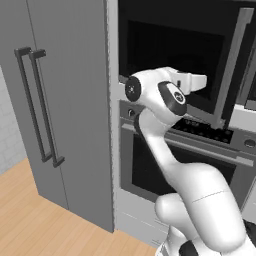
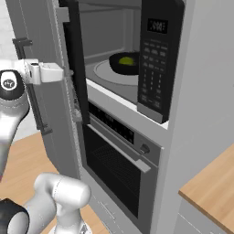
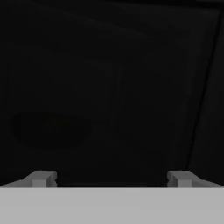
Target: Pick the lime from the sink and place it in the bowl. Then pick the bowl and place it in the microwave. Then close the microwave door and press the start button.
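The microwave point(image 2: 114, 73) stands with its cavity exposed. The black bowl point(image 2: 119, 67) sits on the pale turntable point(image 2: 103, 73), and the green lime point(image 2: 126, 60) lies inside it. The microwave door point(image 2: 74, 59) is swung out to the left and is seen edge-on; from the left base view its steel frame point(image 1: 232, 65) surrounds a dark window. My gripper point(image 3: 111, 179) is open, its fingertips point(image 3: 41, 178) wide apart and empty, facing the door's dark outer face at close range. The white hand point(image 2: 45, 72) hovers just left of the door. The button panel point(image 2: 154, 59) is on the right. The sink is out of view.
Below the microwave is an oven with a horizontal handle point(image 2: 116, 146). A tall grey cabinet with long dark handles point(image 1: 37, 105) stands to the left. A wooden counter corner point(image 2: 210, 192) juts in at the lower right. Wooden floor point(image 1: 30, 215) lies to the left.
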